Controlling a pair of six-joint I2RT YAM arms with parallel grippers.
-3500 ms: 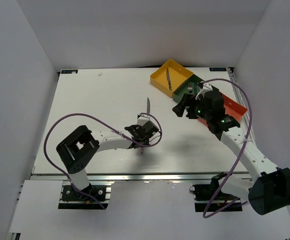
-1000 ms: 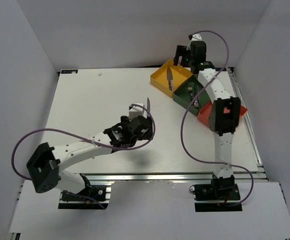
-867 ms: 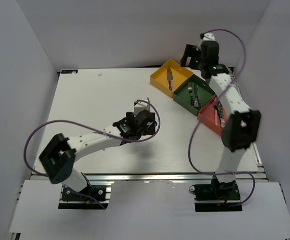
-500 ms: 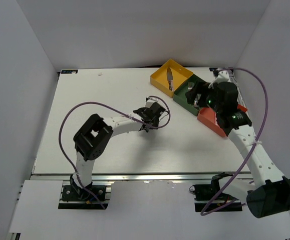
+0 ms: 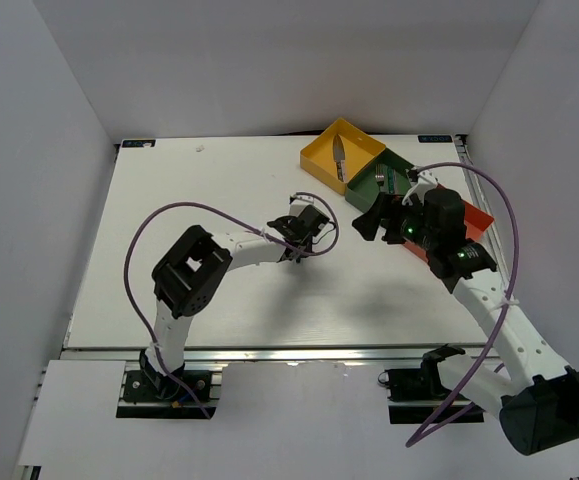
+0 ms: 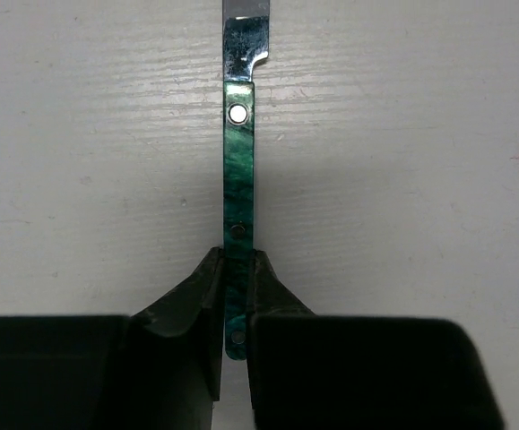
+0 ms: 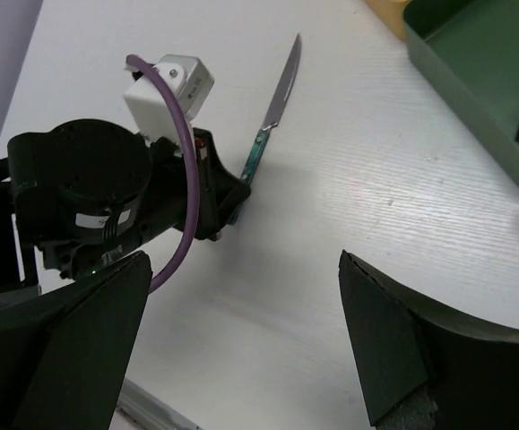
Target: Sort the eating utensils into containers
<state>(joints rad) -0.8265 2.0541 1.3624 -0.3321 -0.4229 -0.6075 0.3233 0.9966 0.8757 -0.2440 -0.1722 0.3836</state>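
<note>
Your right gripper (image 5: 375,216) has moved left off the trays (image 5: 315,160), spread and empty. Your left gripper (image 6: 234,270) clamps only the handle end of the mid-table knife (image 6: 238,170); when you lift, it may pivot and slip.

On my left wrist feed, the knife (image 6: 238,179) shows a marbled handle, deep green streaked with black, with one bright white rivet and two dull ones, below a silver blade. The left gripper (image 6: 235,262) pinching it is matt black. The table (image 6: 402,134) is white with faint grey grain. From overhead I see the yellow tray (image 5: 359,145), dark green tray (image 5: 367,192) and red-orange tray (image 5: 474,218) at far right. The right gripper (image 7: 244,260) is black too. A purple cable (image 7: 187,134) loops over the white left arm (image 5: 249,243).
</note>
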